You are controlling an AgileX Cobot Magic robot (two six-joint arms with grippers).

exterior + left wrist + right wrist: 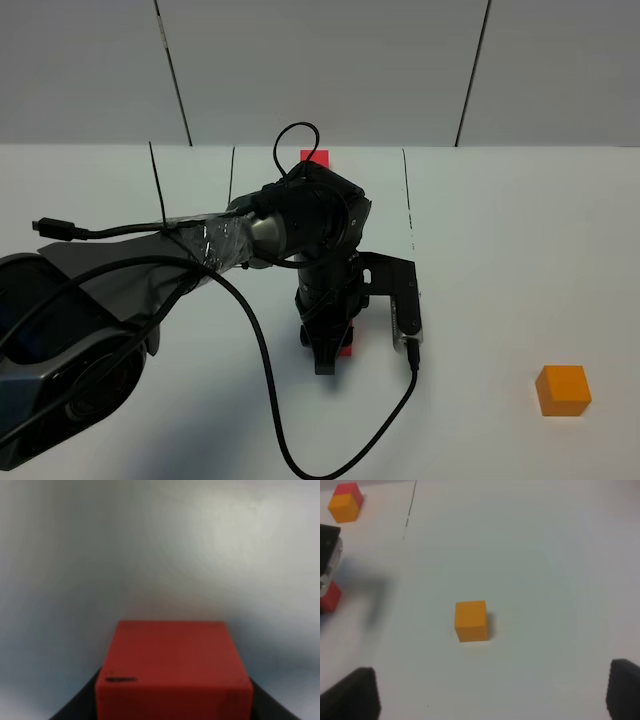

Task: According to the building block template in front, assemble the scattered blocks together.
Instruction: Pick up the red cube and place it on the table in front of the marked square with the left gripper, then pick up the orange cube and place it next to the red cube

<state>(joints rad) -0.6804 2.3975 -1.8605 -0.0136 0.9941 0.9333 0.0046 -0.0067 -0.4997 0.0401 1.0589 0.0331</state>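
The loose red cube (172,672) sits between the dark fingers (75,707) of my left gripper (330,355), which press on both its sides. In the high view only a sliver of this red cube (346,346) shows beside the gripper, at the table's middle front. I cannot tell whether it is lifted. The loose orange cube (563,389) lies alone at the front right, and also in the right wrist view (471,621). My right gripper (490,695) hangs open above and short of it. The template (345,502) stands at the far edge, mostly hidden behind the left arm (315,157).
The left arm's black cable (265,380) loops over the table in front of the gripper. Thin dark seams (407,200) run across the white table top. A grey panelled wall (320,70) rises behind the far edge.
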